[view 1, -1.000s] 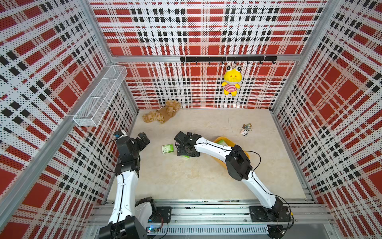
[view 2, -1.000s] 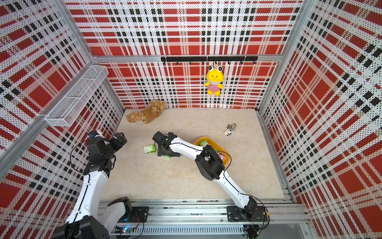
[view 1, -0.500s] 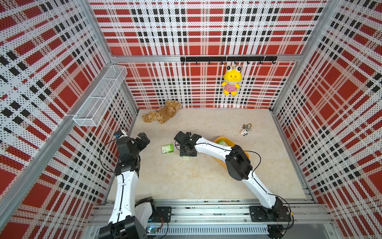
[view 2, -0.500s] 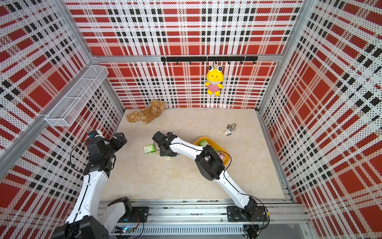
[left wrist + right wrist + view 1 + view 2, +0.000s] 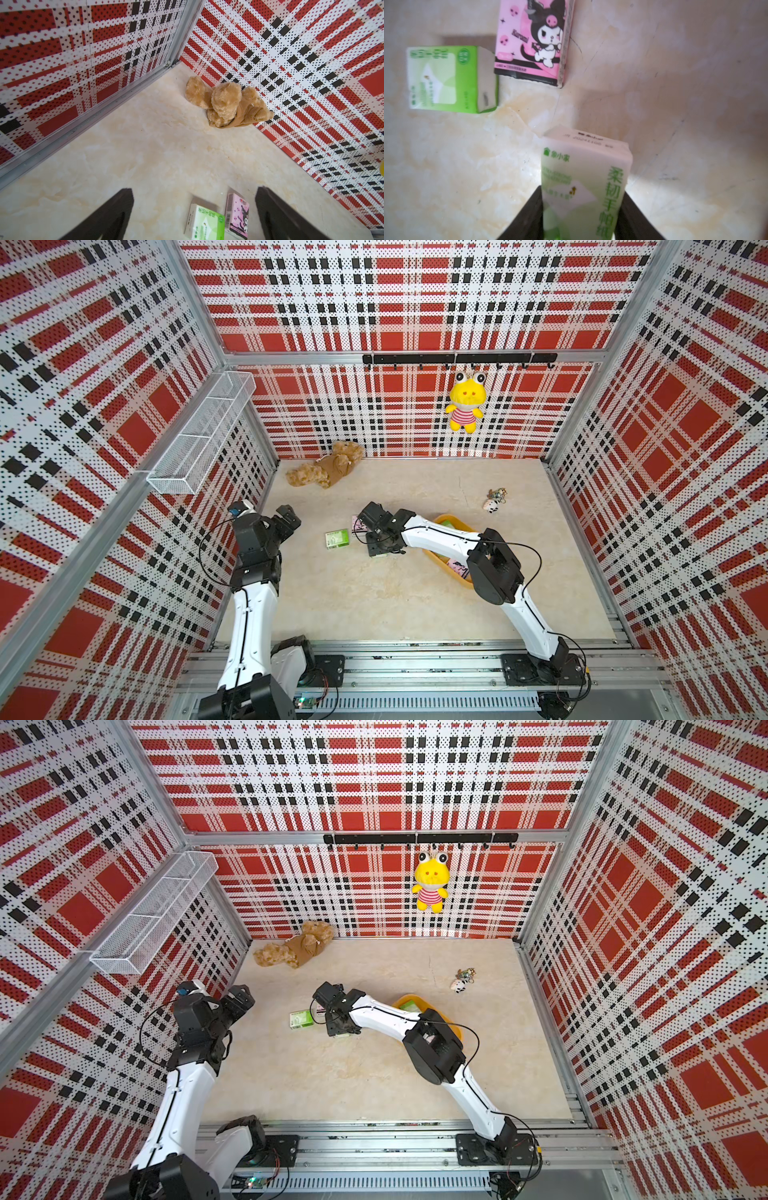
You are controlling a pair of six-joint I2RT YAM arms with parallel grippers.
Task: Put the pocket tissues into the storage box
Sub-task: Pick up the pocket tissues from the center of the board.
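My right gripper (image 5: 582, 207) is shut on a green and white packet of pocket tissues (image 5: 583, 182), low over the floor at mid-table (image 5: 380, 549). Two more packets lie just beyond it: a green one (image 5: 337, 539) (image 5: 444, 79) and a pink one with a black cartoon figure (image 5: 356, 526) (image 5: 533, 41). The yellow-orange storage box (image 5: 441, 517) (image 5: 400, 1000) sits to the right, partly hidden under my right arm, with packets showing inside. My left gripper (image 5: 289, 519) (image 5: 194, 189) hangs open and empty by the left wall, above the floor, looking over the green packet (image 5: 204, 222) and the pink packet (image 5: 238, 214).
A brown teddy bear (image 5: 326, 468) lies in the back left corner. A yellow frog plush (image 5: 466, 406) hangs from the hook rail on the back wall. A small keychain trinket (image 5: 493, 502) lies at the back right. A white wire basket (image 5: 203, 435) is fixed on the left wall.
My right gripper's jaws have closed on the green and white packet beneath them. The left arm and the two loose packets have stayed where they were.
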